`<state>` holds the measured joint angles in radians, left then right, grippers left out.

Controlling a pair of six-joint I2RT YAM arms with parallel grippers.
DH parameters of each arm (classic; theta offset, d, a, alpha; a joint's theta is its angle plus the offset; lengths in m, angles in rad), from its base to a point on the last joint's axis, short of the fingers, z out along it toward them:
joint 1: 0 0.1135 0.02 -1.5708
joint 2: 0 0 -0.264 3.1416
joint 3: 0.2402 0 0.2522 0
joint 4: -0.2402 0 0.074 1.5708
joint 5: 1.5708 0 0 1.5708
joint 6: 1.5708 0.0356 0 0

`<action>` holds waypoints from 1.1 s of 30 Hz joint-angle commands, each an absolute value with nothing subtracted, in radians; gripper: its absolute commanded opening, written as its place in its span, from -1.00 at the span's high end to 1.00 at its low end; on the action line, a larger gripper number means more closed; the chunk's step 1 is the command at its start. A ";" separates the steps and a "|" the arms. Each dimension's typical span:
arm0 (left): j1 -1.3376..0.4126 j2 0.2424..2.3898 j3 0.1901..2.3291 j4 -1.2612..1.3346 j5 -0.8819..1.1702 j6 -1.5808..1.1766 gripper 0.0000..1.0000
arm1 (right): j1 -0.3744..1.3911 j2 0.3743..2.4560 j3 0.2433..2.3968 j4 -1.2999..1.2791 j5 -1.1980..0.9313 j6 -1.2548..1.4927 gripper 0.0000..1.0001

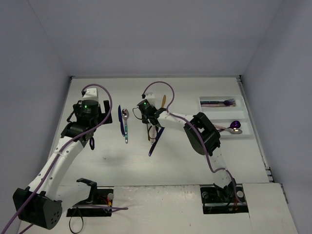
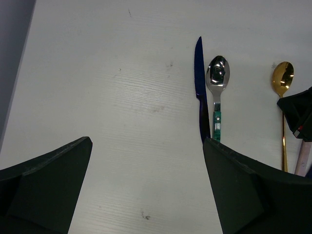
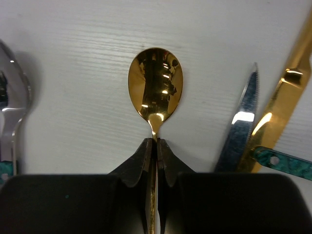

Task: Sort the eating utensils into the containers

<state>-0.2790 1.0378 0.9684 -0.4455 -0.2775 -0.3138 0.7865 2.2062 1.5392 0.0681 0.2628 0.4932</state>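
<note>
My right gripper (image 3: 156,144) is shut on the thin neck of a gold spoon (image 3: 155,83), whose bowl lies on the table just past the fingertips. From above, that gripper (image 1: 147,117) sits over the middle group of utensils. A silver-bladed knife (image 3: 241,126), a gold knife (image 3: 282,97) and a teal handle (image 3: 282,163) lie to its right. My left gripper (image 2: 146,195) is open over bare table, with a dark blue knife (image 2: 200,87) and a silver spoon (image 2: 217,73) just beyond its right finger. The white tray (image 1: 246,122) stands at the right.
The tray holds a purple fork (image 1: 222,103) in its far compartment and a purple spoon (image 1: 233,127) in its near one. A long blue knife (image 1: 155,142) slants toward the table's middle. Something dark blue (image 1: 91,141) lies beside the left arm.
</note>
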 commanded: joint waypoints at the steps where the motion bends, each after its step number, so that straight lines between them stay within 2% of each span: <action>1: -0.272 1.022 0.988 -0.415 -0.287 -0.305 -0.95 | 0.810 2.198 1.629 0.061 0.196 0.480 1.00; 9: -0.272 1.020 0.986 -0.417 -0.294 -0.305 -0.95 | 0.792 2.066 1.716 0.064 0.319 0.498 1.00; 12: -0.272 1.013 0.986 -0.416 -0.298 -0.305 -0.95 | 0.717 1.948 1.614 0.061 0.471 0.584 1.00; 18: -0.272 1.009 0.987 -0.416 -0.290 -0.308 -0.95 | 0.491 1.720 1.264 0.061 0.549 0.800 1.00; 23: -0.272 1.003 0.986 -0.414 -0.288 -0.308 -0.95 | 0.293 1.532 1.056 0.061 0.605 0.935 1.00; 27: -0.272 1.003 0.986 -0.414 -0.287 -0.310 -0.95 | 0.113 1.451 0.940 0.062 0.602 1.022 1.00; 33: -0.272 1.010 0.988 -0.414 -0.282 -0.310 -0.95 | -0.028 1.432 0.873 0.061 0.571 1.063 1.00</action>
<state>-0.2790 1.0245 0.9684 -0.4469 -0.2807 -0.3138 0.0274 1.4686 0.8915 0.0329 0.5411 0.9789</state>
